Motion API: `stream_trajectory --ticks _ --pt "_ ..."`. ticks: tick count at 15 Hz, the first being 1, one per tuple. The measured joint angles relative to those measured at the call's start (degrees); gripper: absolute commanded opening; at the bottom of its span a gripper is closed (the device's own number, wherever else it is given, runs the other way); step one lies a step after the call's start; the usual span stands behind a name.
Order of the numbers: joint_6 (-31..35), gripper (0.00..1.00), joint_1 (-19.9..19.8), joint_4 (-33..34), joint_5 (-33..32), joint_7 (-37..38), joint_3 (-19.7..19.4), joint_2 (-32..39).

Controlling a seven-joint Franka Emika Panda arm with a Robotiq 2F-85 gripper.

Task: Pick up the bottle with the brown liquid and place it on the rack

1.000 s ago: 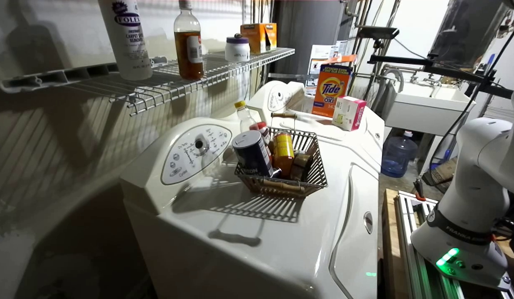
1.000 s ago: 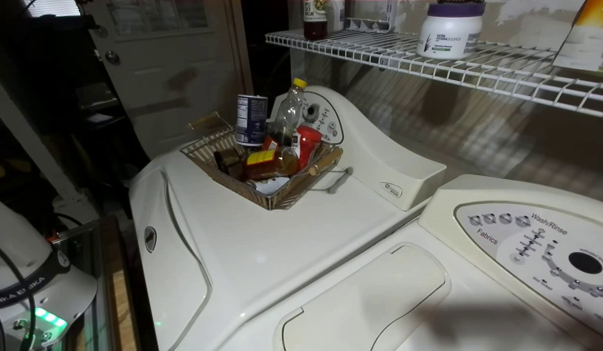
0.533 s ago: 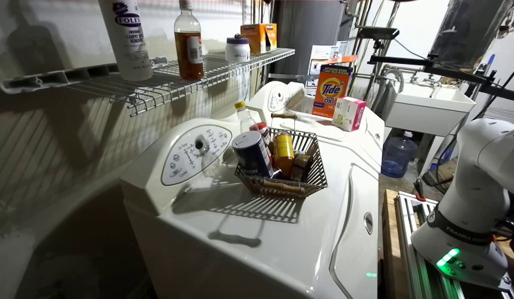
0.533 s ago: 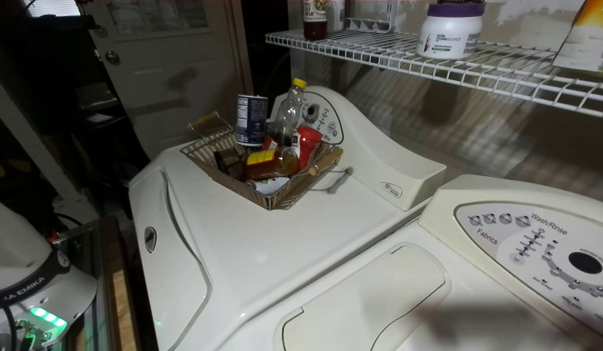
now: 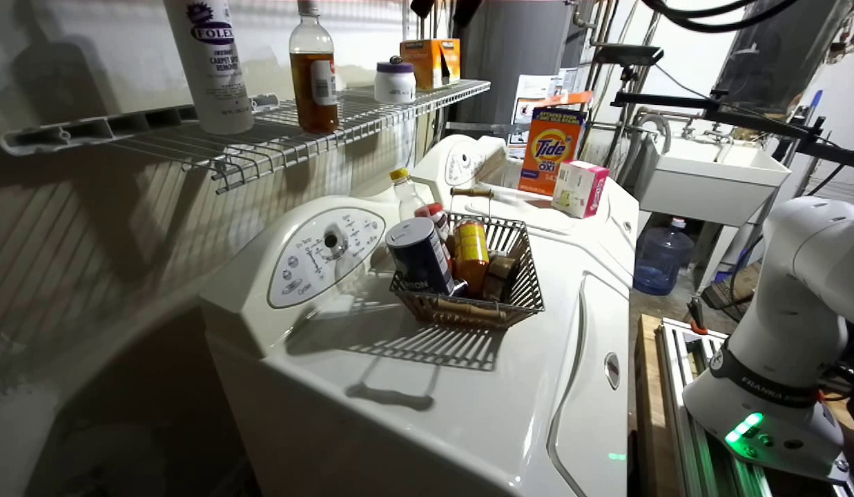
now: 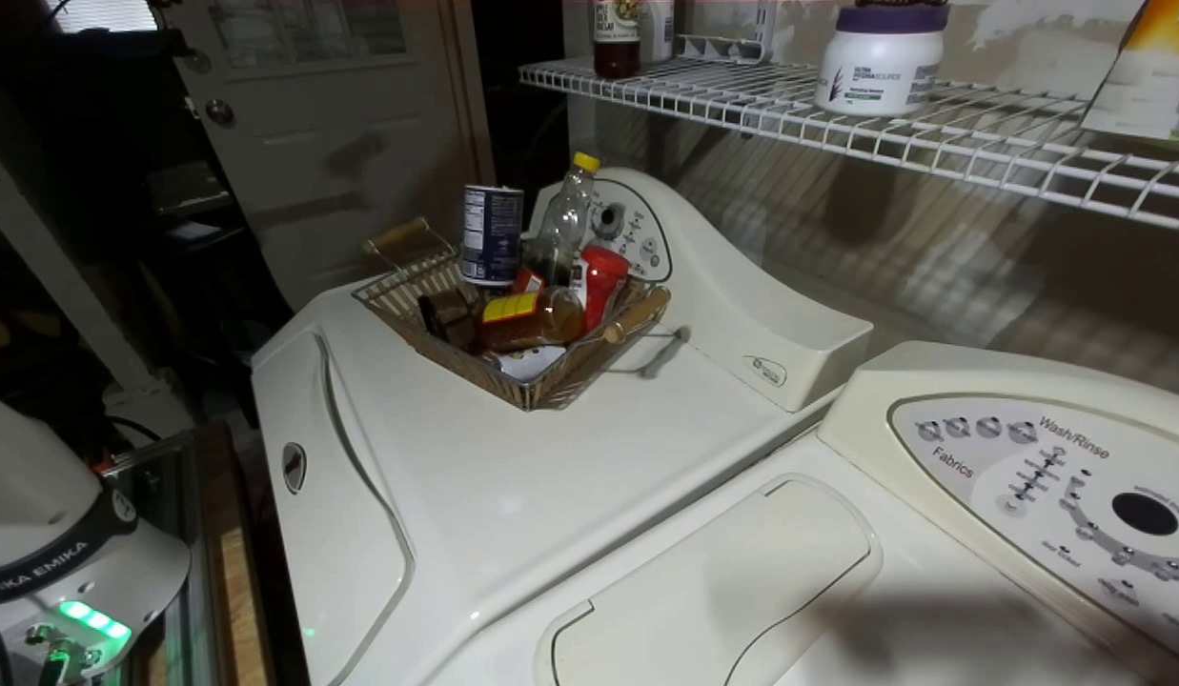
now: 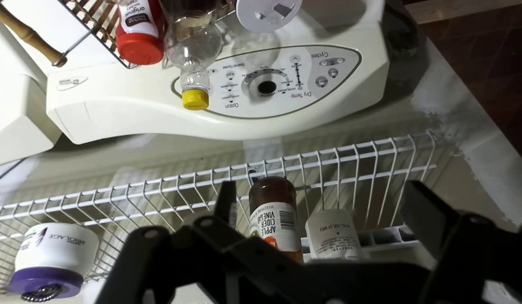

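- While the gripper [image 7: 322, 192] hangs released, its fingers [image 7: 425, 215] spread well apart, the bottle [image 7: 275, 219] lines up with their gap in the wrist view.
- That bottle of brown liquid stands upright on the rack [image 6: 741, 90], its label reading "APPLE CIDER VINEGAR".
- Just beside it, a white bottle [image 5: 209, 69] says "FOLEX" and "INSTANT CARPET SPOT REMOVER".
- Farther along the rack, a purple-lidded jar [image 6: 880, 62] carries "ULTRA HYDRASOURCE" in an exterior view and "BIOLAGE" in the wrist view; near it stands an orange box [image 5: 427, 63].
- Well beyond the basket [image 6: 570, 376], an orange carton [image 5: 551, 152] reads "Tide" and "ULTRA OXI".
- Inside the basket, a red-capped container [image 7: 138, 33] says "original".
- The control panel [image 5: 326, 255] near the basket bears "Dry Temp" and "Cycles"; a second panel [image 6: 1075, 486] reads "Wash/Rinse" and "Fabrics".
- Printed on a dark band [image 5: 765, 386] low around the arm [image 5: 799, 297] is the name "FRANKA EMIKA".
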Motion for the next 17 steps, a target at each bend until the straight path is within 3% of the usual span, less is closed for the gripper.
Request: stream_trajectory --ticks 17 --pt "1.9 1.0 -1.2 -3.6 2.1 0.0 1.0 -1.8"
